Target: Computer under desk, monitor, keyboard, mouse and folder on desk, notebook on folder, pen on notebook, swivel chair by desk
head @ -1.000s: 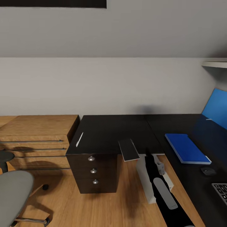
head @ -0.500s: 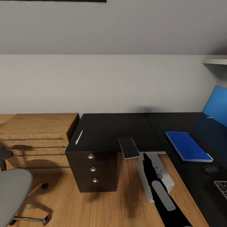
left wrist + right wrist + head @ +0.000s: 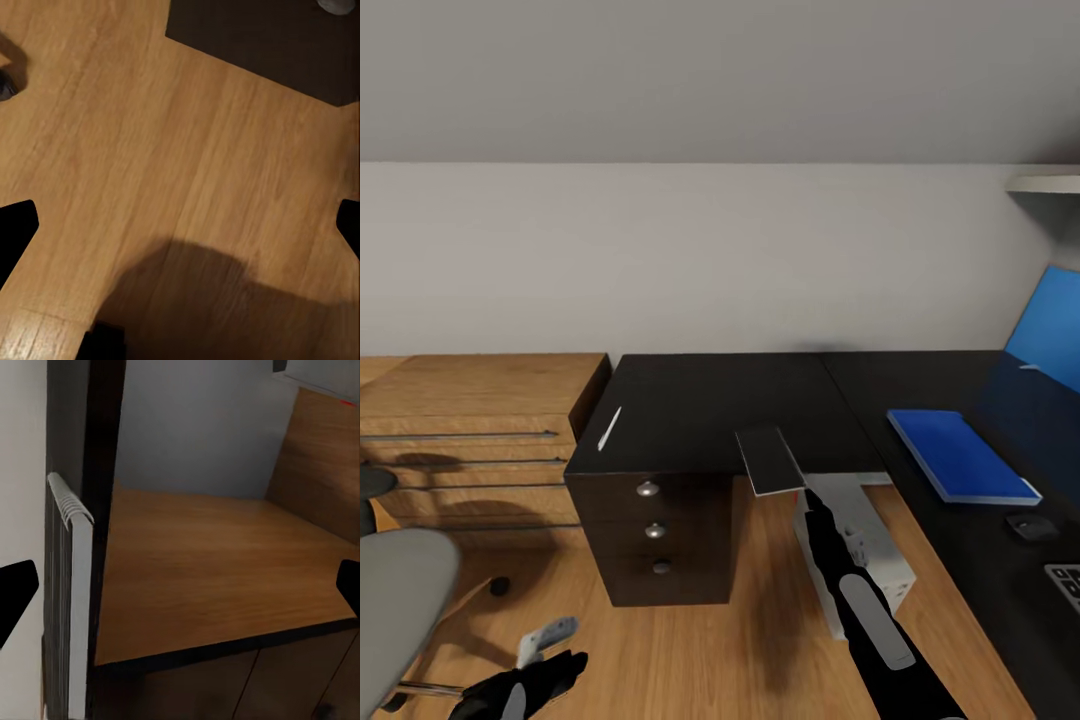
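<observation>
Head view, desk [image 3: 720,400]: long and black, meeting the wall, blue back panel at its far right end.
Head view, notebook [image 3: 768,461]: grey, overhanging the desk's front edge, right gripper [image 3: 812,500] just under it; whether it grips, cannot tell.
Head view, pen [image 3: 610,429]: on the desk near its left edge, above the drawers.
Head view, folder [image 3: 962,455]: blue, flat on the desk's right wing; mouse [image 3: 1031,524] just in front of it, keyboard [image 3: 1066,582] corner nearer still.
Head view, computer [image 3: 855,560]: pale tower under the desk.
Head view, swivel chair [image 3: 400,600]: left of the desk, apart.
Left wrist view, left gripper [image 3: 180,232]: fingertips spread wide over bare wooden floor [image 3: 150,150].
Right wrist view, right gripper [image 3: 180,585]: tips wide apart, notebook's edge [image 3: 71,585] near one tip.
</observation>
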